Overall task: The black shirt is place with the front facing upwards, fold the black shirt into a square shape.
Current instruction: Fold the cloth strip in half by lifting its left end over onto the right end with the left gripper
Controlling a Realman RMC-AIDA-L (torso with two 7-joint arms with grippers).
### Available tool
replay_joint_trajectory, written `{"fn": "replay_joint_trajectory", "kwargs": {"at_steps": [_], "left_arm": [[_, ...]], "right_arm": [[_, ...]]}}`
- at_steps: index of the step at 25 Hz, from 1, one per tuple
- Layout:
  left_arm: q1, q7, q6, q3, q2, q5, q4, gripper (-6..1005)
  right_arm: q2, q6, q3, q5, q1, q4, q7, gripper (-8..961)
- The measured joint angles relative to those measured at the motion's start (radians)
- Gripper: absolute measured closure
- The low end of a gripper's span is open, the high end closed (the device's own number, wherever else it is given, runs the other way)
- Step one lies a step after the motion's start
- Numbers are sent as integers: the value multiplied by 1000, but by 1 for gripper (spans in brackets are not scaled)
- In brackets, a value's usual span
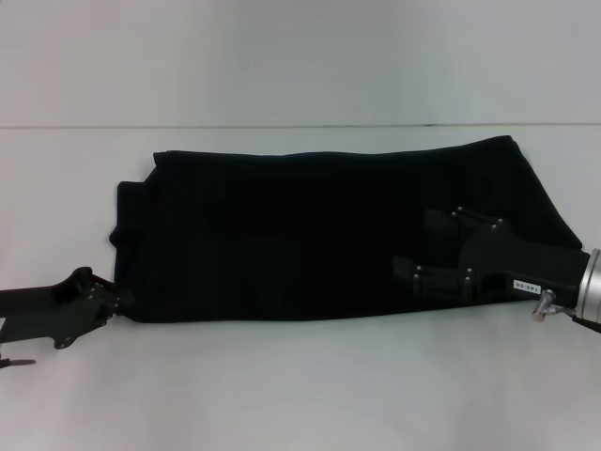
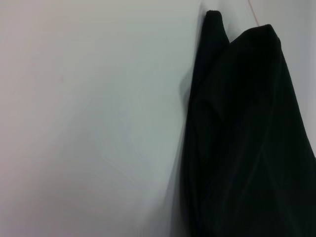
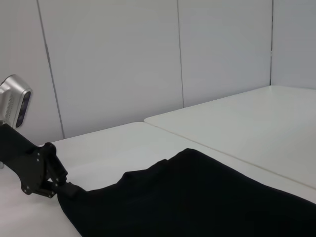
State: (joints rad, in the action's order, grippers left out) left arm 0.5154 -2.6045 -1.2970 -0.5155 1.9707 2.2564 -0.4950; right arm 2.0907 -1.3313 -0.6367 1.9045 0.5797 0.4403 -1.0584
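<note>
The black shirt [image 1: 310, 235] lies on the white table as a long folded band running left to right, with plain black cloth facing up. My left gripper [image 1: 117, 303] is at the shirt's near left corner and is shut on the cloth there; the right wrist view shows this left gripper [image 3: 63, 188] pinching that corner of the shirt [image 3: 197, 197]. My right gripper [image 1: 415, 246] hovers over the right part of the shirt, its two fingers apart and pointing left. In the left wrist view only the shirt's edge [image 2: 247, 138] shows, not the fingers.
The white table [image 1: 300, 385] reaches past the shirt on every side. A seam [image 1: 282, 125] runs across behind the shirt, where a second table top [image 3: 237, 123] adjoins. White wall panels [image 3: 123, 59] stand beyond.
</note>
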Motion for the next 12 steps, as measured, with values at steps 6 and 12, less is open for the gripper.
{"fn": "replay_joint_trajectory", "kwargs": {"at_steps": [6,12], "left_arm": [[1,7,-1,2,0,0,-1,973],[-4,12,-3,10,-7,-5,-31,971]], "right_arm": [[-2,2,-32,1,-3,0,3,21],[-3,52,-135,2,-8,9,18,22]]}}
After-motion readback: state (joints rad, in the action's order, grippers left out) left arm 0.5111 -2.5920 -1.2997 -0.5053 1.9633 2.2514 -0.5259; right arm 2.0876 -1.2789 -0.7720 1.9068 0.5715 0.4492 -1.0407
